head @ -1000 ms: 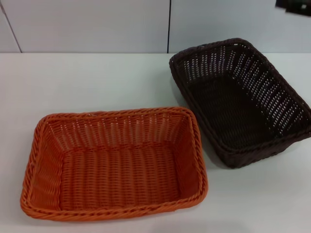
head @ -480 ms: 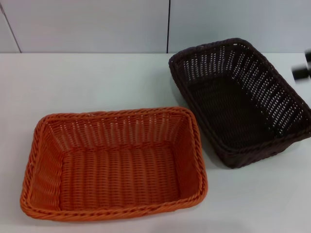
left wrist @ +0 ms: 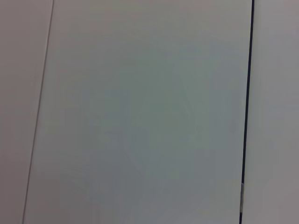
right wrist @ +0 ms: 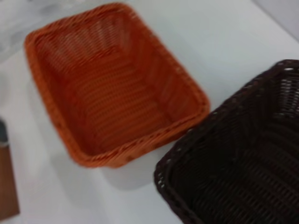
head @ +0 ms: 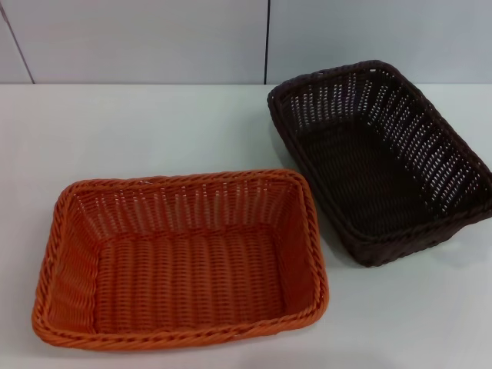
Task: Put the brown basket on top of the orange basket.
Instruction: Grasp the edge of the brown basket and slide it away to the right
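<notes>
Tools: neither shows in any view, so their state cannot be told.
Brown basket (head: pixel 380 157): empty on the table (head: pixel 154 131), far right, just beside the orange basket (head: pixel 181 257).
Handling: likely light, stiff, open weave; grip the braided rim on a long side.

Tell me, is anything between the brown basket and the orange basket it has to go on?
Nothing visible. The brown basket and orange basket sit side by side on the white table, both empty. No gripper is in view.
</notes>
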Motion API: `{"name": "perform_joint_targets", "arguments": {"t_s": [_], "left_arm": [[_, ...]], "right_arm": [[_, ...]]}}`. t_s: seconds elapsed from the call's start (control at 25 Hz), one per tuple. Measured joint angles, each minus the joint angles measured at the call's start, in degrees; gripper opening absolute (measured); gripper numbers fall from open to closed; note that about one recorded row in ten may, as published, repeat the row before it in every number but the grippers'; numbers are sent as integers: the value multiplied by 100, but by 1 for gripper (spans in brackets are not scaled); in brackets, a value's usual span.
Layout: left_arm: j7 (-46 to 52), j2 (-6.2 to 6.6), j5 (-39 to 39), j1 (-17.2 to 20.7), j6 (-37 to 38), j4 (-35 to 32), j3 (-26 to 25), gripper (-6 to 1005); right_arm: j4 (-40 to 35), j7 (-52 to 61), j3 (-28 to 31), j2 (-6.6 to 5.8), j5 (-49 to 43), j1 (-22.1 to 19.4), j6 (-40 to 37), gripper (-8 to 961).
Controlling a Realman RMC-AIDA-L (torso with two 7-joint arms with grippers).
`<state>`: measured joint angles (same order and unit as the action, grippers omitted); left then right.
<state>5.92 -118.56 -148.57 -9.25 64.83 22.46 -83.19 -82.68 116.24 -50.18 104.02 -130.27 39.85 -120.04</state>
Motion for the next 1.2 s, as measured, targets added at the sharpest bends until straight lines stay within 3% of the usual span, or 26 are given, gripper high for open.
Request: {"name": "perform_joint_targets", "arguments": {"t_s": [0.24,0.52,0.64,0.68,0.84,0.88,1.04,1.16,1.2], "left_arm": [[108,-8,-6,6,-7,0,26,786],[258,-1,-7,60,8,-15,24,786],[258,0,-6,64,-4,-17,27,786],[258,0,-5,60,-7,-19,30,786],[258,0,-5,55,-7,-18,34,786],[258,0,-15,53,-8,-17,34,786],[258,0,-27,57,-9,-14,34,786],[257,0,-33,66,-9,-15,32,786],[257,0,-33,69,-9,-17,31,786]], "right_arm": [[-17,-524,-492,65,-267,35,19,819],[149,-782,-1244,259,-894,167,553,816],[163,-817,-1282,282,-914,173,591,816],[175,-888,-1355,361,-1027,195,698,816],[193,-968,-1419,473,-1209,226,801,816],[191,-1020,-1493,568,-1323,232,850,816],[233,-1040,-1699,683,-1605,233,1031,817],[354,-1074,-1884,860,-1939,244,1275,817],[354,-1074,-1884,860,-1939,244,1275,817]]}}
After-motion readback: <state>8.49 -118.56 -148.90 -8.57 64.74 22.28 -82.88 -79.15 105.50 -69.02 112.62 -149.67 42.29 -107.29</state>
